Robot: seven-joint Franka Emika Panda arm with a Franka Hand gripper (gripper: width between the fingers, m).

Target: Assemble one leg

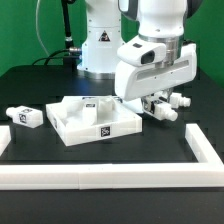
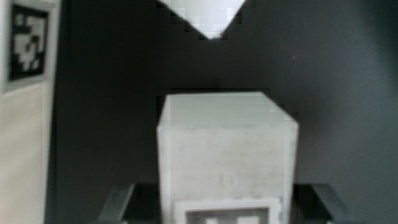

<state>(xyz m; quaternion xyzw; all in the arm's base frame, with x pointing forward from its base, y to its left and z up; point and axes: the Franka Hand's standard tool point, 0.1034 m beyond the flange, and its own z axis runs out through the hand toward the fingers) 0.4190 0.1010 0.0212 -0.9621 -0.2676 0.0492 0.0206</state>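
In the wrist view a leg (image 2: 226, 150), a stubby white post with a black-and-white tag at its near end, stands between my gripper's (image 2: 226, 205) two dark fingers (image 2: 128, 203), which press against its sides. In the exterior view my gripper (image 1: 160, 104) is low over the table at the exterior view's right of the tabletop (image 1: 70, 122). It sits among a few white legs (image 1: 181, 101). Another leg (image 1: 26, 116) lies alone at the exterior view's left.
The square white tabletop carries tags on its top and front edge. A white L-shaped barrier (image 1: 100, 178) runs along the front and up the exterior view's right. The robot base (image 1: 100, 45) stands behind. In the wrist view a tagged white part (image 2: 25, 45) lies beside the held leg.
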